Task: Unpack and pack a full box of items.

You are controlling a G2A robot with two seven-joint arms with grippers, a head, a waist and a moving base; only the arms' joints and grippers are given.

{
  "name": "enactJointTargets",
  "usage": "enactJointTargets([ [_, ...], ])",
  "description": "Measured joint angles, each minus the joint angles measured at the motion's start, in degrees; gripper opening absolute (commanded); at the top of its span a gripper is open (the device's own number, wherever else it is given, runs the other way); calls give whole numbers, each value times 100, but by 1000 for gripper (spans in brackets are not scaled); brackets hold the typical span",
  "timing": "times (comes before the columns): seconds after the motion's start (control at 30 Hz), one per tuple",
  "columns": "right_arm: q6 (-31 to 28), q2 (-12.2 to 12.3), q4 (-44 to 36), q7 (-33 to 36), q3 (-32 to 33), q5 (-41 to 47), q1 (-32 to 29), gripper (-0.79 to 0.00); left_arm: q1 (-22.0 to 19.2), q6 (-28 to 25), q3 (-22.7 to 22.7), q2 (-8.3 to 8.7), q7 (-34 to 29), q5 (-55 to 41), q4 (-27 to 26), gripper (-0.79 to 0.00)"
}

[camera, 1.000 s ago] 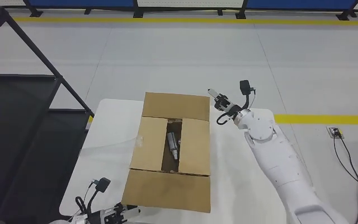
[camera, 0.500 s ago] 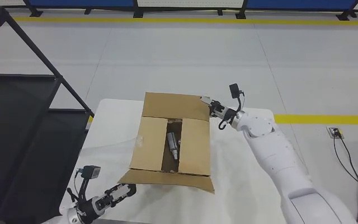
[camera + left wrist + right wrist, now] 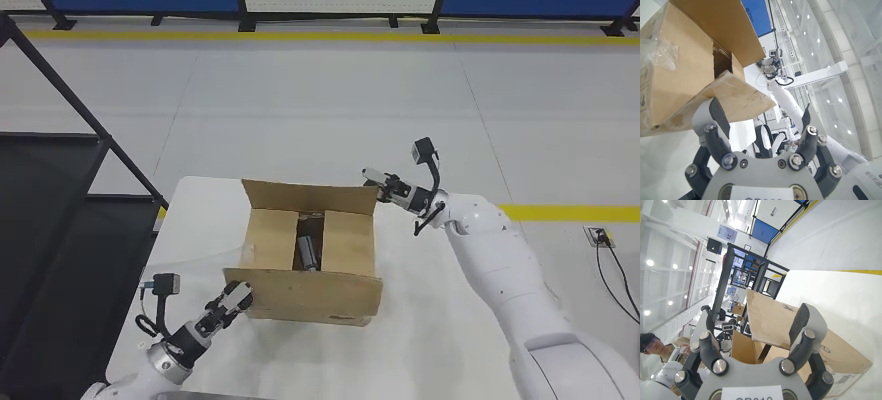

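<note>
The brown cardboard box [image 3: 312,265] stands mid-table with its long flaps raised. A grey cylindrical item [image 3: 308,250] lies inside. My left gripper [image 3: 240,294] is at the box's near left corner, open, and the near flap [image 3: 738,100] leans on one finger [image 3: 719,115]. At the far right corner my right gripper [image 3: 369,178] is open as well, with the far flap [image 3: 768,321] standing between its fingers and touching one of them [image 3: 800,321]. The side flaps [image 3: 350,243] still cover part of the opening.
The white table [image 3: 425,325] has bare room to the right and left of the box. A black metal rack [image 3: 60,200] stands off the table's left side. A crumpled clear plastic bag [image 3: 660,55] clings to the box's outer wall.
Both long flaps went from lying flat outward to standing up. My left gripper rose from the table's front edge under the near flap; my right gripper shifted left onto the far flap.
</note>
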Motion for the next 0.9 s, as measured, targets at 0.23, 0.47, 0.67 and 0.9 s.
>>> enactJointTargets([
  [0.23, 258, 81, -712, 312, -120, -358, -158, 0, -387, 562, 618, -70, 629, 683, 74, 0],
  [0.47, 1003, 210, -1647, 516, -121, -590, -563, 0, -722, 944, 1042, -126, 892, 1066, 254, 0],
  [0.67, 2142, 330, -2366, 745, 9, -464, -968, 0, -886, 1087, 1235, -159, 1042, 1296, 354, 0],
  [0.9, 3545, 380, -2725, 941, -9, -273, -1171, 0, -1054, 1221, 1403, -194, 1135, 1489, 471, 0],
])
